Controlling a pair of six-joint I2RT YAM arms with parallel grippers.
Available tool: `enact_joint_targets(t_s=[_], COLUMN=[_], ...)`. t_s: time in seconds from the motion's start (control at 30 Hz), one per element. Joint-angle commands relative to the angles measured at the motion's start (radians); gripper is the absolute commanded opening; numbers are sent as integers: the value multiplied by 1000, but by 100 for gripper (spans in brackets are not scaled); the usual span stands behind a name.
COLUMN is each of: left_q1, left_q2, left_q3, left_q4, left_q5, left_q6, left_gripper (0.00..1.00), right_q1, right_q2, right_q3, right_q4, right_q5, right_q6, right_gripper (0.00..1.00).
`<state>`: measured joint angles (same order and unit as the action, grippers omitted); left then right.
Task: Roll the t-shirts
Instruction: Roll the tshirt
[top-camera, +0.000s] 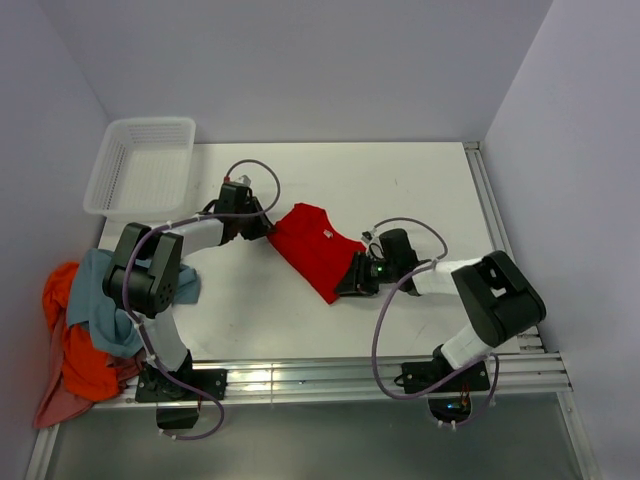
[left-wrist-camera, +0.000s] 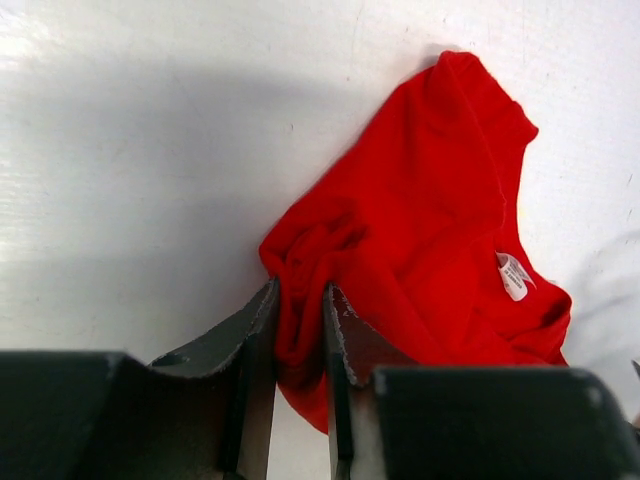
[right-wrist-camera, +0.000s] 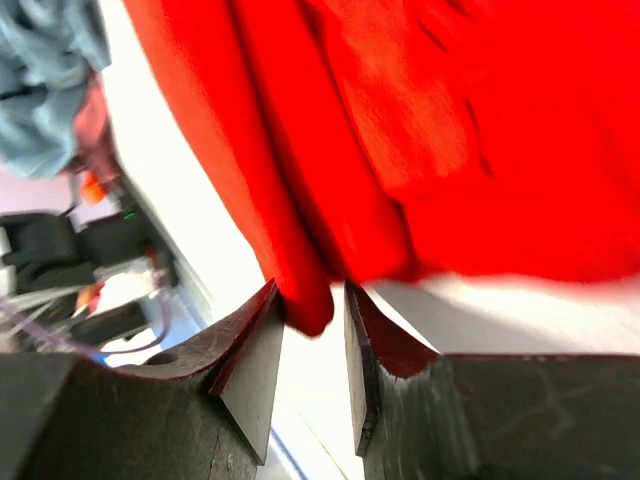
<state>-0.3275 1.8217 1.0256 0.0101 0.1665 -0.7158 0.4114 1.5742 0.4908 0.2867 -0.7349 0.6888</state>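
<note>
1. The red shirt (top-camera: 312, 248) lay fairly flat in the middle of the table (top-camera: 430, 190), between both grippers.
2. The left gripper (top-camera: 262, 226) was at the shirt's far-left edge. In its wrist view, the jaws were almost together, pinching a fold of red cloth.
3. The right gripper (top-camera: 352, 281) was at the near-right corner. In its wrist view, the jaws stood narrowly apart with a tip of red hem between them, not yet pinching it.
4. No roll had begun, so the step looked like spreading the shirt flat.
5. The next move probably called for closing the right gripper, then drawing the two grips apart evenly and low, taut enough to smooth the cloth without letting it slip.
6. Only the top view showed the basket (top-camera: 140, 165); the right wrist view also showed the other shirts (top-camera: 75, 340) heaped at the table's left edge. The left wrist view showed the white label (left-wrist-camera: 512, 275) plainly. The right wrist view was blurred.
</note>
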Motion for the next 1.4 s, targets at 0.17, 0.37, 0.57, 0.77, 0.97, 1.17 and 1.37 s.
enact_joint_targets(t_s=[0.17, 0.37, 0.57, 0.77, 0.97, 1.17, 1.37], left_q1=[19, 19, 19, 19, 19, 19, 19], left_q2=[-38, -36, -38, -33, -30, -22, -9], left_q3=[42, 45, 50, 70, 88, 94, 110], left_q4=[45, 48, 34, 1, -33, -55, -82], left_q5=[-51, -41, -33, -10, 17, 42, 62], left_q6=[47, 49, 47, 39, 35, 38, 45], left_gripper=[25, 24, 24, 24, 24, 24, 24], right_q1=[-8, -5, 131, 398, 552, 714, 816], right_q2=[-186, -299, -387, -262, -70, 162, 339], right_q3=[23, 78, 230, 414, 575, 747, 854], right_q4=[-279, -366, -477, -540, -580, -627, -626], right_q5=[233, 264, 488, 806, 1093, 1384, 1569], right_q6=[-127, -170, -256, -328, -360, -428, -514], right_gripper=[36, 25, 41, 49, 55, 75, 85])
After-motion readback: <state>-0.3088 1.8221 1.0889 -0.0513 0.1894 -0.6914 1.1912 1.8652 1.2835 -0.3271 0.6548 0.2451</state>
